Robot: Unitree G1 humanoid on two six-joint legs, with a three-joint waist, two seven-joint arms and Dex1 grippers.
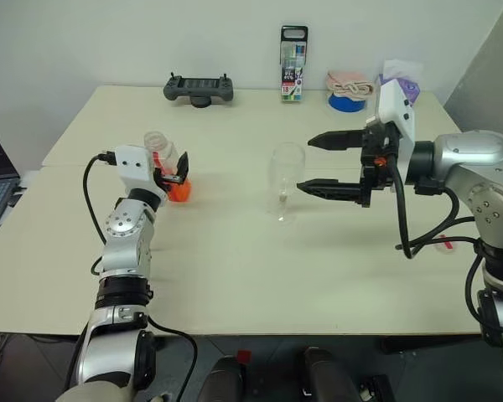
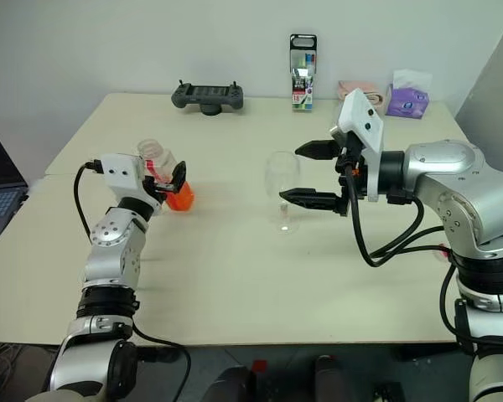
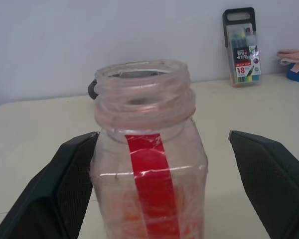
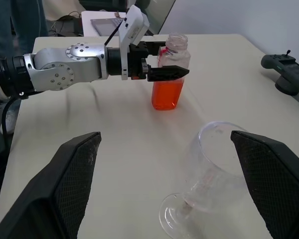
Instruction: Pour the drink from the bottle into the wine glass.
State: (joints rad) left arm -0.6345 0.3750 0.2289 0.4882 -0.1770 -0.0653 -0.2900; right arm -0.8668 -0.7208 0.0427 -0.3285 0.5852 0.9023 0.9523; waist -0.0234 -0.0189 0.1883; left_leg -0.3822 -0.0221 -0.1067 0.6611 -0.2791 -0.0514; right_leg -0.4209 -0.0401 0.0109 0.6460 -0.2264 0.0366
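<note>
Bottle position: the bottle (image 1: 162, 163) stands upright on the desk (image 1: 235, 276) toward the robot's left, its cap off and neck open; the drink (image 4: 167, 94) fills roughly its lower half.
Bottle long axis: vertical, at a right angle to the fingers reaching in from the side.
Left end effector: the left end effector (image 3: 154, 189) is spread wide with the bottle body between its two fingers; one finger appears to lie against or just beside the bottle wall, the other stands apart, so no grip is made yet.
Wine glass position: the wine glass (image 1: 285, 180) stands upright near the desk centre, empty, well apart from the bottle.
Right end effector: the right end effector (image 1: 318, 163) is spread wide and empty, pointing toward the robot's left at the bowl of the glass, its fingers side by side at about the same height, tips just beside the bowl.
Nearer arm: left for the bottle, right for the glass.
Governing relation: the bottle already sits inside the left fingers' gap; judged next requirement is closure on the body below the neck.
</note>
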